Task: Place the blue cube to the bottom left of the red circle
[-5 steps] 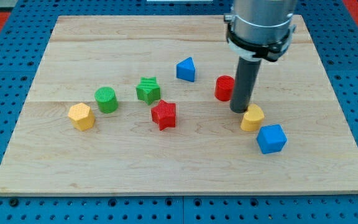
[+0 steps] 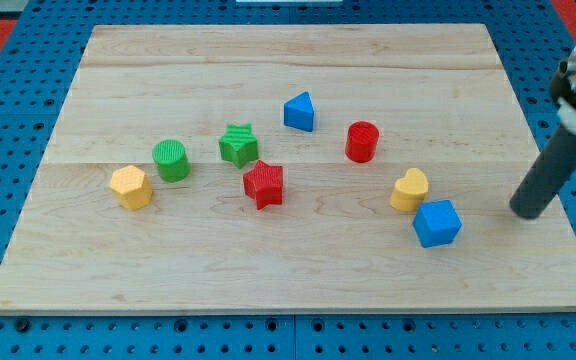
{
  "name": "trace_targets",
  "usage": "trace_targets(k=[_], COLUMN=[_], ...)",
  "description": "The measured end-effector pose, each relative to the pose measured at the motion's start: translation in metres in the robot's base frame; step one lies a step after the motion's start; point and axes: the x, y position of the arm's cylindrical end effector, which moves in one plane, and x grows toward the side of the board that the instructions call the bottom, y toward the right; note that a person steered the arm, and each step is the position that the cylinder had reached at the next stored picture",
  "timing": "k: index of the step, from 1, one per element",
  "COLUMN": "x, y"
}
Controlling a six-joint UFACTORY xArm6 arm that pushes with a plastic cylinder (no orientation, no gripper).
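**A:** Zero progress so far? The blue cube [image 2: 436, 222] sits near the desk's [image 2: 268, 60] bottom right, touching the yellow heart [image 2: 408, 189], below and right of the red circle [image 2: 362, 141].

**B:** Yep, whole push left. My tip [image 2: 528, 212] is off to the cube's right, apart from it. End effector's just a rod, nothing held, so no open or closed to report.
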Motion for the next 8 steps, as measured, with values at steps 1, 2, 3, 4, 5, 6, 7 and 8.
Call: trace_targets(k=[1, 2, 3, 4, 5, 6, 7, 8], x=[0.004, 0.025, 0.041, 0.035, 0.037, 0.004, -0.01, 0.003], y=[-0.088, -0.086, -0.077, -0.148, -0.16, -0.168, -0.178, -0.179])
